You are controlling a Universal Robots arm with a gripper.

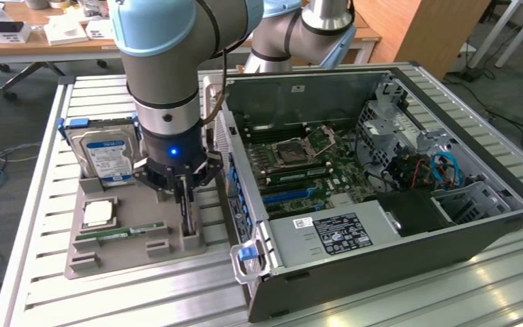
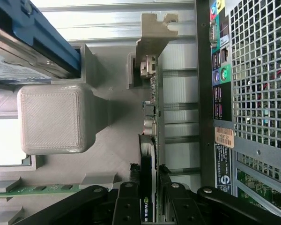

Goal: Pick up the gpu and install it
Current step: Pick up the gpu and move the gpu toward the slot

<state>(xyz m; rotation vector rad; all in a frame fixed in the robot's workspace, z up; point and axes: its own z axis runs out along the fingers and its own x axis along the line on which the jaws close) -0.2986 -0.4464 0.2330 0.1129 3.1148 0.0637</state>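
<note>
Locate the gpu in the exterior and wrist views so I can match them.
Exterior view: the gpu stands on edge in the grey tray, under the gripper.
Wrist view: the gpu is seen edge-on, clamped in the gripper, its silver bracket at the far end.
Shared landmark: the hard drive in its blue carrier, standing in the same tray.

The gpu [image 1: 187, 218] stands on edge in the tray [image 1: 120, 257], between the hard drive [image 1: 107, 160] and the computer case [image 1: 425, 235]

A robotics lab: aluminium workbench [image 1: 152, 293], open computer case [image 1: 380, 266], cluttered desk [image 1: 39, 46] behind.
</note>
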